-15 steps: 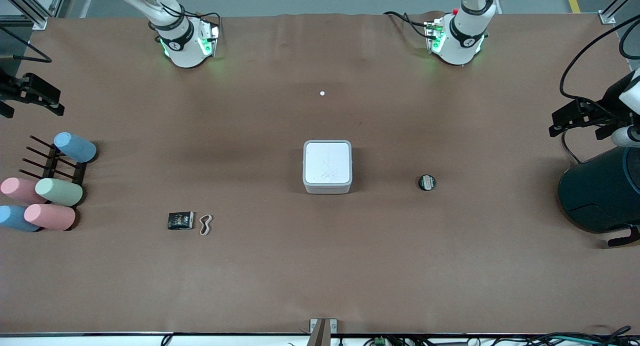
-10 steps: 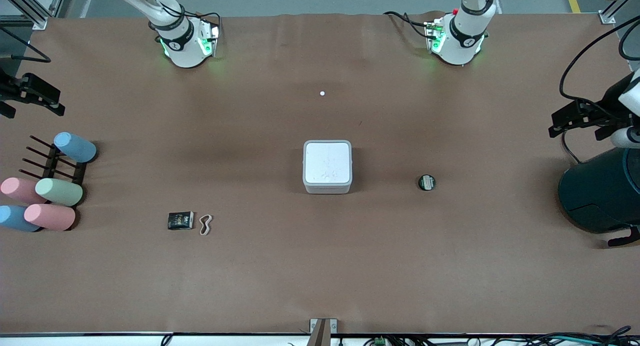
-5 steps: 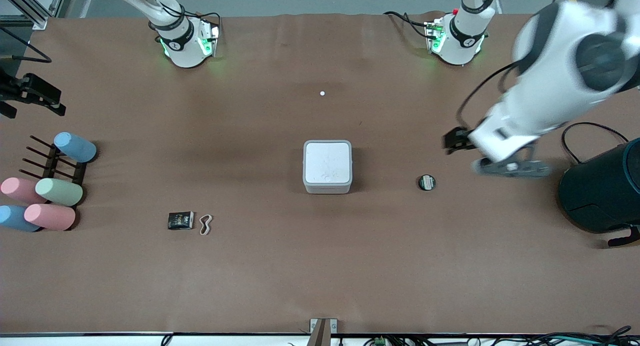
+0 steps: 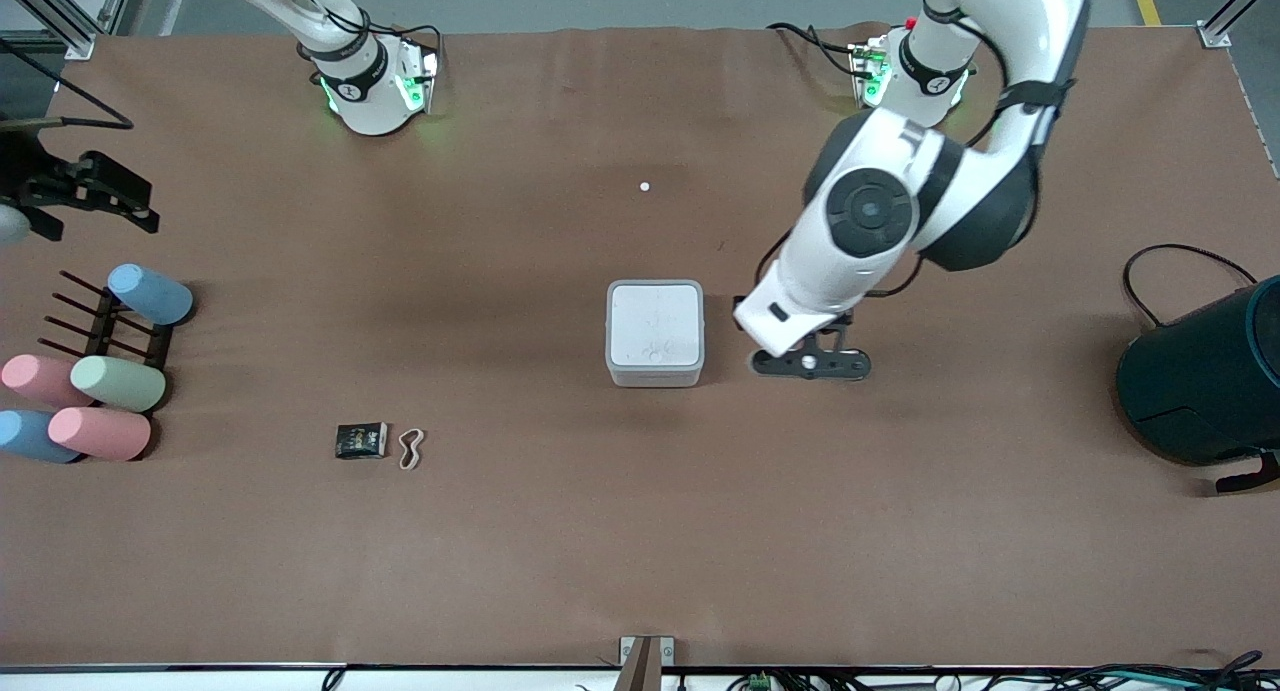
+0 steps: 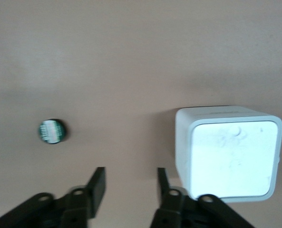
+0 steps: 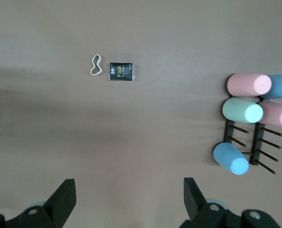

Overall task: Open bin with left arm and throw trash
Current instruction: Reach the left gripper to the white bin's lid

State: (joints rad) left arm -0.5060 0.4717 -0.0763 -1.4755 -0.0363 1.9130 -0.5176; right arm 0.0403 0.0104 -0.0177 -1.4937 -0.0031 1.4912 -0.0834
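We saw that the left gripper (image 4: 810,363) had swung in from the left arm's end of the table to hang just beside the white bin (image 4: 655,332), fingers (image 5: 97,184) apart, grasping nothing. The bin's lid remained down. The dark disc (image 5: 51,131) lay near it. The packet (image 4: 361,440) and rubber band (image 4: 411,448) stayed put. The right gripper (image 6: 129,199) waited, released, over the right arm's end.

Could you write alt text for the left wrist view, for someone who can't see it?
Looking straight down at a brown table, a white square bin with its lid shut sits beside the left claw, whose two dark fingers hold nothing. A small round dark disc lies apart.
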